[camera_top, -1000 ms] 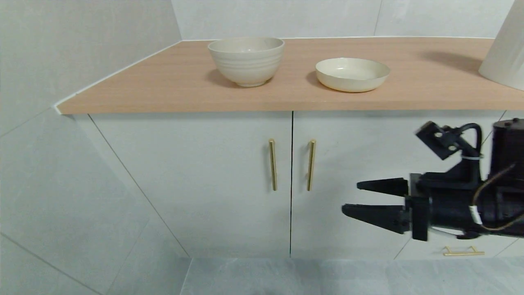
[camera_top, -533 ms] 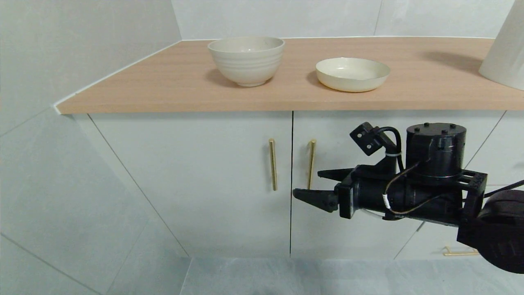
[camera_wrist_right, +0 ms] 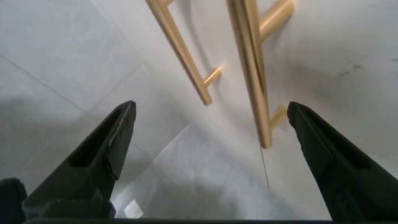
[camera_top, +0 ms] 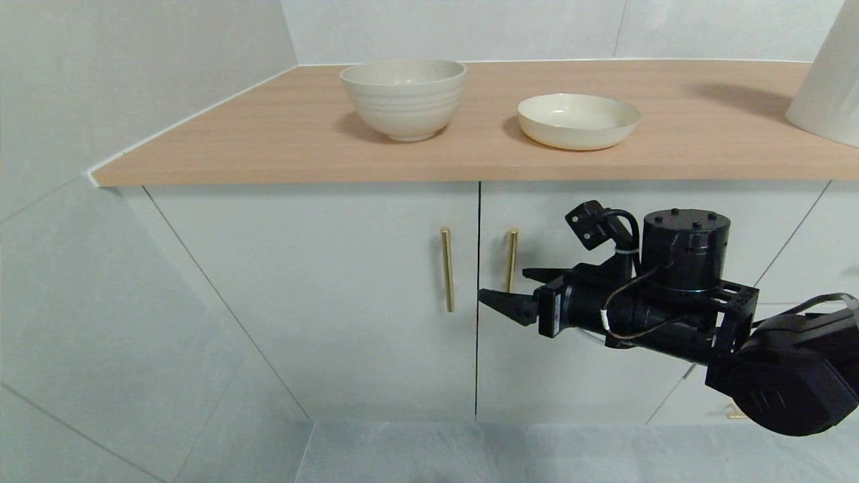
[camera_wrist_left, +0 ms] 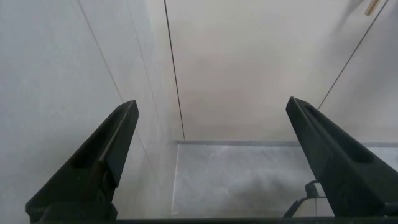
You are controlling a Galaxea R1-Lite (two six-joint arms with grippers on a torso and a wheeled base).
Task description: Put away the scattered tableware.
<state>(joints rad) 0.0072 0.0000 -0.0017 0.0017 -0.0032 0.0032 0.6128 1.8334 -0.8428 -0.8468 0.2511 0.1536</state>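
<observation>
A cream ribbed bowl (camera_top: 403, 97) and a shallow cream dish (camera_top: 577, 120) stand side by side on the wooden countertop (camera_top: 268, 144). Below them are two white cabinet doors with upright gold handles (camera_top: 447, 268) (camera_top: 511, 258). My right gripper (camera_top: 506, 287) is open and level, its fingertips just at the right door's handle. In the right wrist view both gold handles (camera_wrist_right: 252, 68) (camera_wrist_right: 180, 50) appear close ahead, between the spread fingers (camera_wrist_right: 106, 155) of the right gripper (camera_wrist_right: 210, 111). My left gripper (camera_wrist_left: 211, 104) is open and holds nothing, facing a white panel and grey floor.
A tall white object (camera_top: 829, 80) stands on the counter's far right. Tiled walls (camera_top: 134, 80) close in the left side and the back. Grey floor (camera_top: 470, 449) lies below the cabinet doors. The seam (camera_top: 478, 302) between the doors runs just left of my right gripper.
My right arm has swung left and slightly down, bringing the open gripper from the right to the right door's handle. Bowl and dish have not moved.
</observation>
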